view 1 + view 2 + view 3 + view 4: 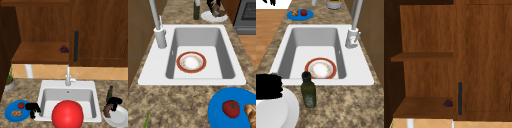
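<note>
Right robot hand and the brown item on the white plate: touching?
Touching. In the front view, the right robot hand curls over the top of the brown item above the white plate, with no gap between them.
</note>
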`<state>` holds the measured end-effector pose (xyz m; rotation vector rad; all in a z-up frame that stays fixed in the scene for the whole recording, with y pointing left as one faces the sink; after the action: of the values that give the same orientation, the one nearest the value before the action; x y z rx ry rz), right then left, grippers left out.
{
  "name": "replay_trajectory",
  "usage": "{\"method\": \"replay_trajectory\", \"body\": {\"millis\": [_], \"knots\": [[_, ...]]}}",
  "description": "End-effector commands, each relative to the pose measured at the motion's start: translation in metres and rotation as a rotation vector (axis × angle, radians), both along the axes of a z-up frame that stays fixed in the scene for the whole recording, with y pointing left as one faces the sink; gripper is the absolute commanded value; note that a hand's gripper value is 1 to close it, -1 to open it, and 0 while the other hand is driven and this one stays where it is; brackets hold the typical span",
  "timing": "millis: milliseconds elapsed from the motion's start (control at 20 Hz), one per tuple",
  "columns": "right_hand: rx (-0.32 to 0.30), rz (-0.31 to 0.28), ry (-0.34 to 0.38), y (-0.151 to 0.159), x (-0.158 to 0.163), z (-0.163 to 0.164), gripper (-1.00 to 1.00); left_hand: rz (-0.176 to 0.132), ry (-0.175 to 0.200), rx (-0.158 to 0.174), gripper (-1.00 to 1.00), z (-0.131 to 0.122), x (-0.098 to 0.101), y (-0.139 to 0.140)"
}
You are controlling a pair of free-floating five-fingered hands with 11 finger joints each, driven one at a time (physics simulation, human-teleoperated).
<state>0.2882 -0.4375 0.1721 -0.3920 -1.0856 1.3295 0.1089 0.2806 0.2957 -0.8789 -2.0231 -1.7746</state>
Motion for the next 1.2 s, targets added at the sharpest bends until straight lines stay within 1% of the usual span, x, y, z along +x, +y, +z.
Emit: {"method": "replay_trajectory", "body": {"millis": [0,250,750,1050,1150], "knots": [[0.0,0.0,0.056,0.031,0.0,0.007,1.0,0.0,0.0,0.0,0.0,0.0,0.0,0.0],[-0.01,0.003,0.099,0.07,-0.001,0.014,1.0,0.0,0.0,0.0,0.0,0.0,0.0,0.0],[-0.028,0.011,0.156,0.147,-0.002,0.028,1.0,0.0,0.0,0.0,0.0,0.0,0.0,0.0],[-0.034,0.003,0.185,0.185,0.0,0.037,1.0,0.0,0.0,0.0,0.0,0.0,0.0,0.0],[-0.045,-0.008,0.188,0.191,0.006,0.042,1.0,0.0,0.0,0.0,0.0,0.0,0.0,0.0]]}}
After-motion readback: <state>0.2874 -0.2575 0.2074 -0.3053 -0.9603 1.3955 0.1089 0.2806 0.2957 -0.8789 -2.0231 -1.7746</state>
